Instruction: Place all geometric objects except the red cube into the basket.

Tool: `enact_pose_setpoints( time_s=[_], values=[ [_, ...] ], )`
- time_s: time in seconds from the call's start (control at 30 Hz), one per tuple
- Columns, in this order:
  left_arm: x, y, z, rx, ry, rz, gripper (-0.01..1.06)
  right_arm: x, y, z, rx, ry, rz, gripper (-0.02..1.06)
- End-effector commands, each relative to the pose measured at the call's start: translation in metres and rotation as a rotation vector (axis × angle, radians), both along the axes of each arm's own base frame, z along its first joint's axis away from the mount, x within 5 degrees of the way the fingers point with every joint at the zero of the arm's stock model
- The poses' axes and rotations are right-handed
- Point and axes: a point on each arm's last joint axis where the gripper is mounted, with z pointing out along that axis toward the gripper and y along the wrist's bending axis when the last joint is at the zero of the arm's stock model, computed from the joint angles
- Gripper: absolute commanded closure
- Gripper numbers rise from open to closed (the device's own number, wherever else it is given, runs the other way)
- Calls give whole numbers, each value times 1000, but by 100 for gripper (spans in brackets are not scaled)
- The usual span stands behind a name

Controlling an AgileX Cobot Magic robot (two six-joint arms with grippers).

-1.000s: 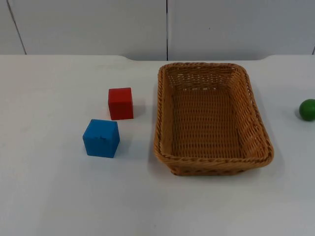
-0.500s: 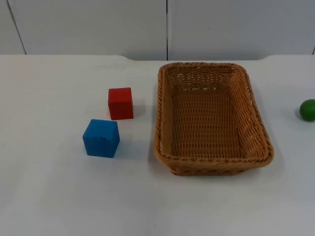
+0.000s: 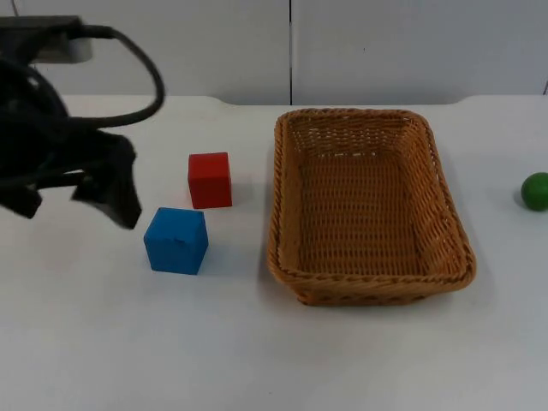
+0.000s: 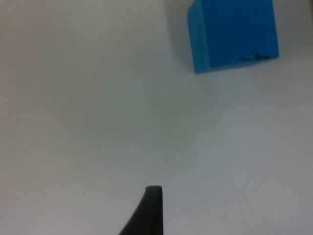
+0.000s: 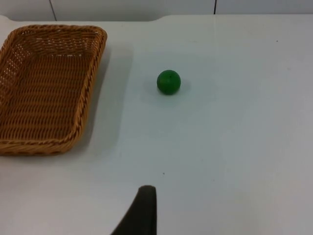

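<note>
- Blue cube (image 3: 175, 241): a solid block with flat matte faces and sharp edges, sitting on the white table (image 3: 103, 342) well to the left of the basket. The left wrist view (image 4: 232, 34) shows a small dark scuff on one face.
- Red cube (image 3: 210, 180): the same blocky shape, slightly smaller in the top view, standing just behind and to the right of the blue one with a narrow gap between them.
- Green ball (image 3: 535, 191): round and smooth, lying alone on the table at the far right, well apart from the basket's right wall. The right wrist view (image 5: 168, 82) shows it beside the basket with bare table between.
- Basket (image 3: 287, 214): a rectangular tray of woven tan wicker with a braided rim and sloping walls, right of the two cubes. Nothing lies inside it; only the woven floor shows.
- Left gripper (image 3: 81, 190): black, hanging over the table just left of the blue cube and not touching it. It holds nothing; I cannot tell how far its fingers are spread.
- Right gripper: one black fingertip (image 5: 139, 210) shows above bare table, near the ball and basket but clear of both. Whether the claw is spread or pressed together cannot be told.
</note>
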Motion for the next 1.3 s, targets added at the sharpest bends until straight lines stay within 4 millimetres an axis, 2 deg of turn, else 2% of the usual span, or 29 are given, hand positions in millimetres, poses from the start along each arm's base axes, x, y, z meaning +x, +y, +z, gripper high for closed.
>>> enact_pose_setpoints(
  time_s=[0.0, 0.13, 0.17, 0.3, 0.6, 0.77, 1.0, 1.07, 1.13, 1.17, 1.27],
  values=[
    [16, -9, -5, 32, -12, -3, 16, 0, 0, -1, -3, -4, -8, 17],
    [44, -24, -23, 39, 11, -16, 16, 0, 0, -1, -3, -4, -8, 17],
    [44, -24, -23, 39, 11, -16, 16, 0, 0, -1, -3, -4, -8, 17],
    [65, -31, -44, 43, 39, -15, 16, 0, 0, -1, -3, -4, -8, 17],
    [82, -52, -75, 60, 33, -62, 16, 0, 0, -1, -3, -4, -8, 17],
    [89, -53, -96, 75, 23, -40, 16, 0, 0, -1, -3, -4, -8, 17],
    [92, -50, -105, 105, 15, -26, 17, 0, 0, -1, -3, -4, -8, 17],
    [92, -50, -105, 105, 17, -26, 29, 0, 0, -1, -3, -4, -8, 17],
    [91, -51, -105, 99, 27, -18, 48, 0, 0, -1, -3, -4, -8, 17],
    [91, -51, -105, 99, 27, -18, 48, 0, 0, -1, -3, -4, -8, 17],
    [89, -50, -104, 105, 49, -18, 89, 0, 0, -1, -3, -4, -8, 17]
  ],
)
